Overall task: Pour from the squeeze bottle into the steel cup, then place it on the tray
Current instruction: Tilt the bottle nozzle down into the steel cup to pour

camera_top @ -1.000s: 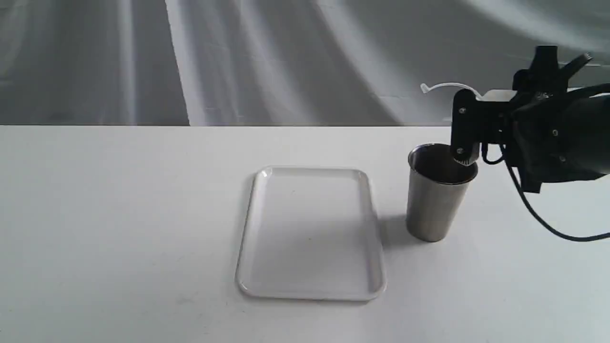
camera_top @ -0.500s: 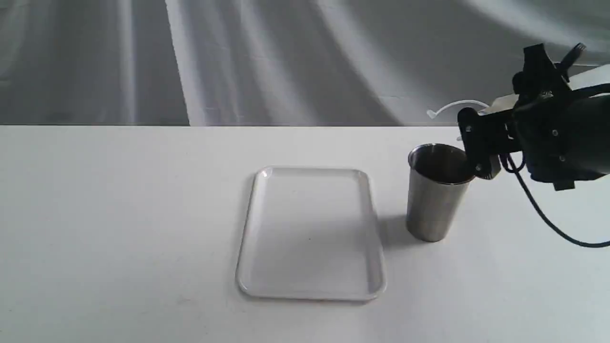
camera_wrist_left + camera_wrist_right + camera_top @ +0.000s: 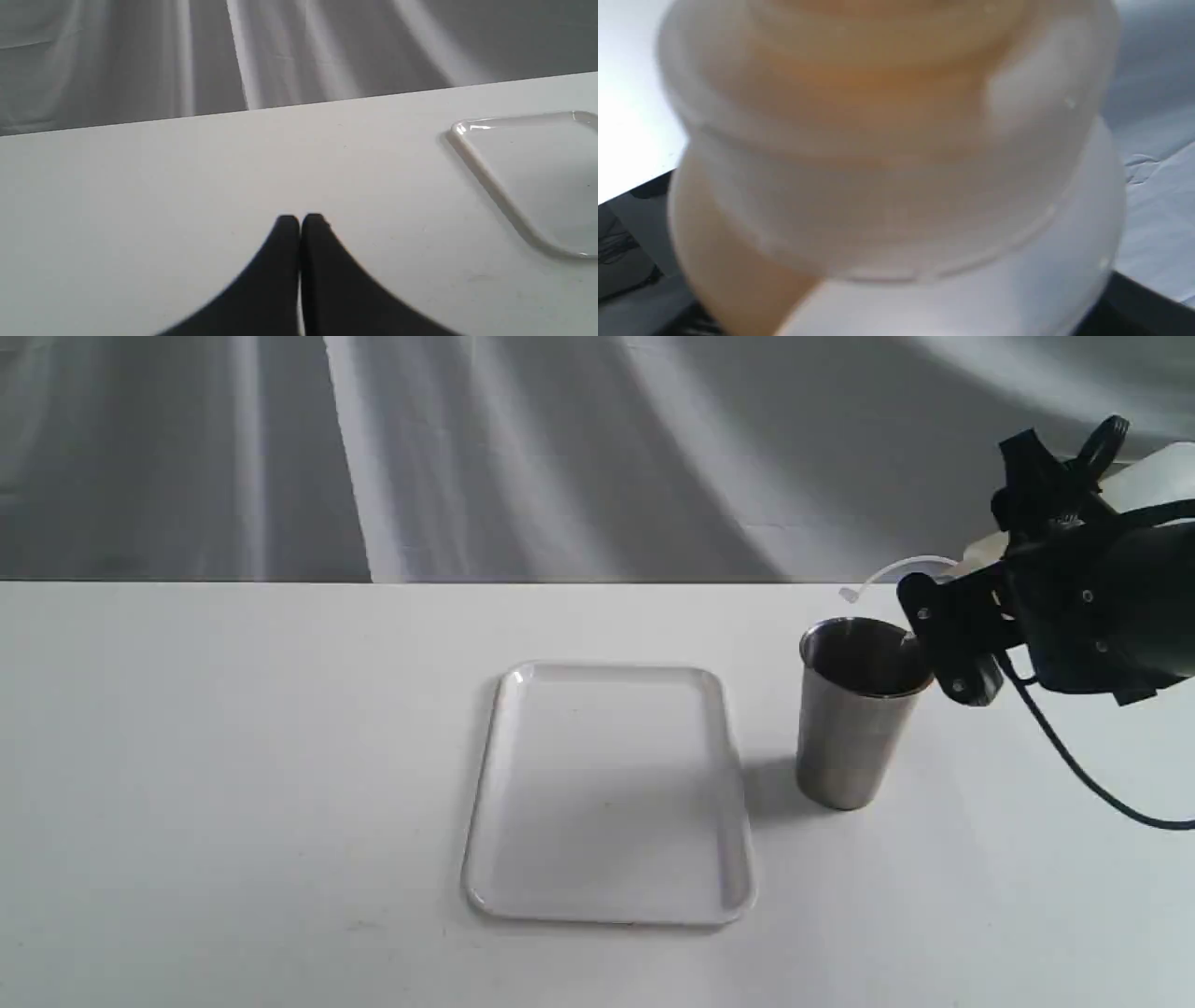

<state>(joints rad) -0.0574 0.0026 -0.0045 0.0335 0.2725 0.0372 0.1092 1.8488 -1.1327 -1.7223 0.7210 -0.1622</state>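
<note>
The steel cup (image 3: pixel 854 709) stands upright on the table, just right of the white tray (image 3: pixel 607 793). My right gripper (image 3: pixel 948 630) hovers at the cup's right rim, shut on the squeeze bottle (image 3: pixel 1158 476). The bottle is tipped over, base high to the right and nozzle end down toward the cup's mouth; the nozzle tip is hidden behind the fingers. Its thin cap strap (image 3: pixel 887 569) arcs out above the cup. In the right wrist view the bottle (image 3: pixel 896 177) fills the frame, with amber liquid (image 3: pixel 878 84) pooled toward the neck. My left gripper (image 3: pixel 300 221) is shut, well above bare table, left of the tray (image 3: pixel 490 186).
A grey draped cloth (image 3: pixel 560 448) hangs behind the table's far edge. A black cable (image 3: pixel 1074 765) loops down from the right arm over the table, right of the cup. The white tabletop (image 3: pixel 233 756) stretches left of the tray.
The right gripper has rotated, tipping the bottle further: its nozzle end and cap strap dropped toward the cup's rim while the base rose. Cup and tray have not moved.
</note>
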